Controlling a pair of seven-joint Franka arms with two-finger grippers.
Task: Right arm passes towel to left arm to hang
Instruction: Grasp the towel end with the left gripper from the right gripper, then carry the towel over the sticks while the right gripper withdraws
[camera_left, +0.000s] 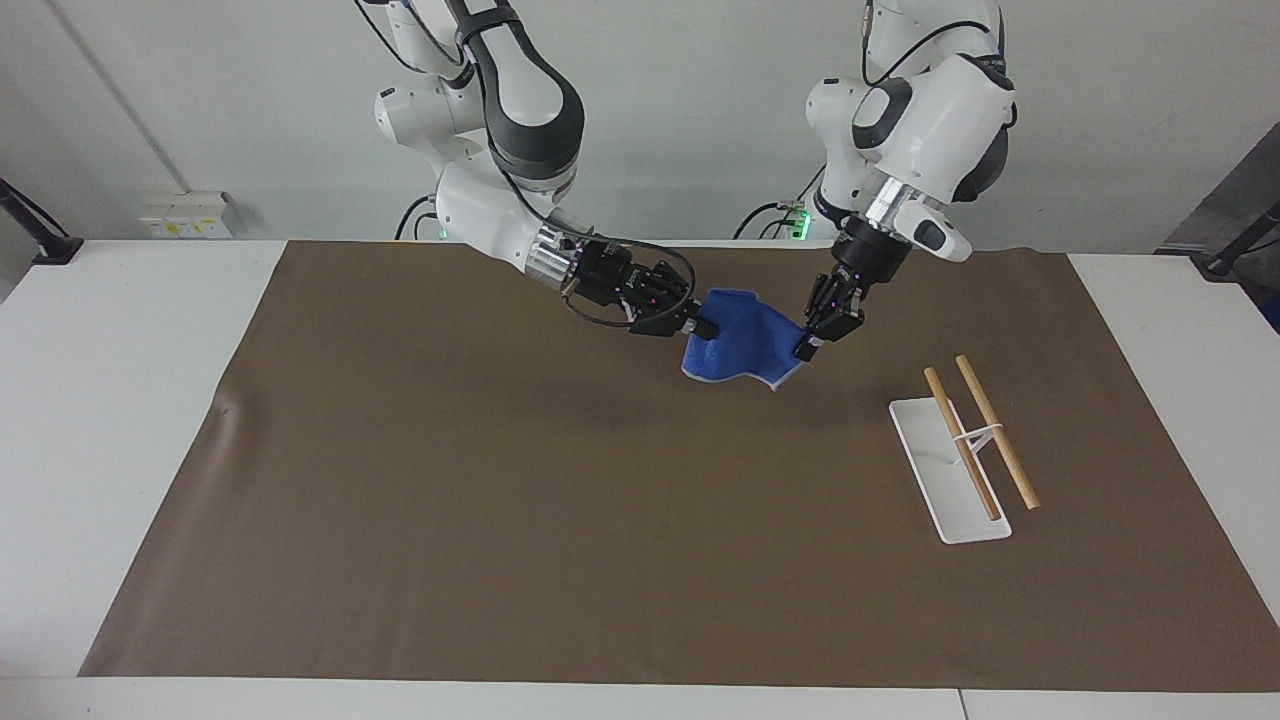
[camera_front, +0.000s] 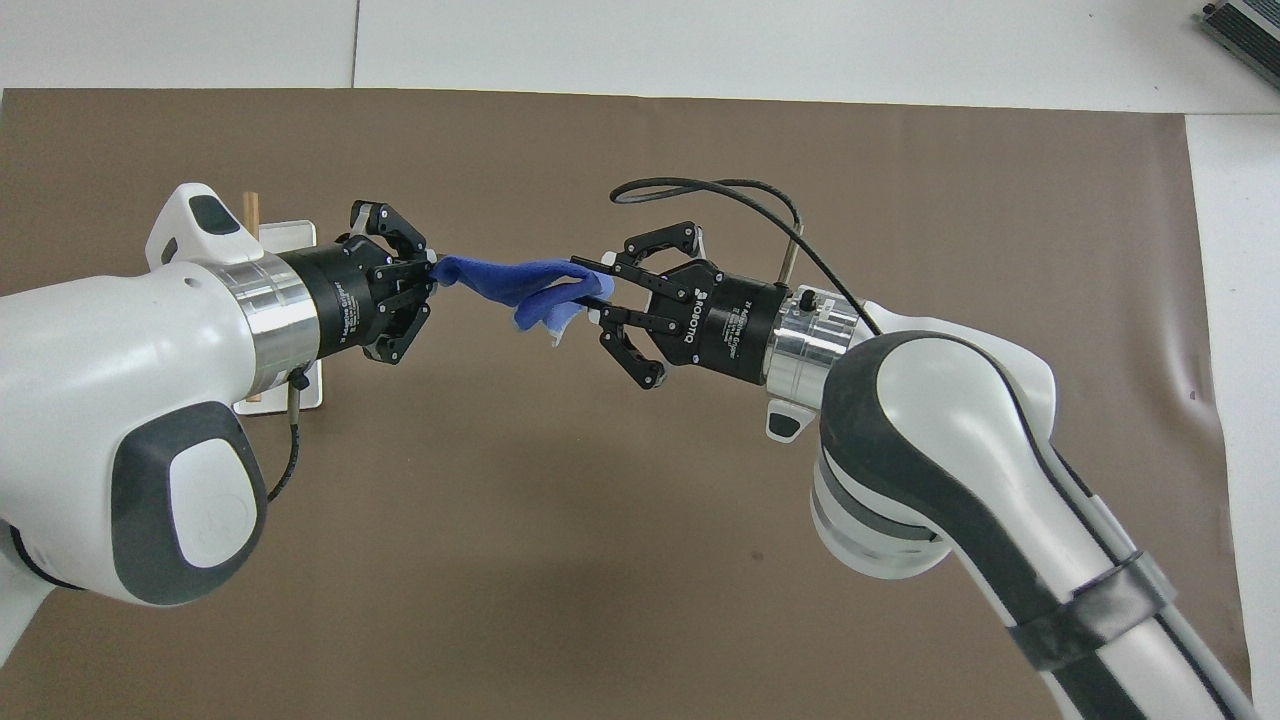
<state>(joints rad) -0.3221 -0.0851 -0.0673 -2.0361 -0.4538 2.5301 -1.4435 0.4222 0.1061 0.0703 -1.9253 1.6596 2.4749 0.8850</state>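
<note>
Bright, even overhead light; soft faint shadows on brown mat; both views sharp.

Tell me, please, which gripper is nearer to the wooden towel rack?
Left. The left gripper, shut on the towel, hangs close to the rack; the right gripper is at the towel's end away from it.

A bright blue towel with a pale edge is seen above the brown mat; beside it, a white rack with tan wooden rods.
</note>
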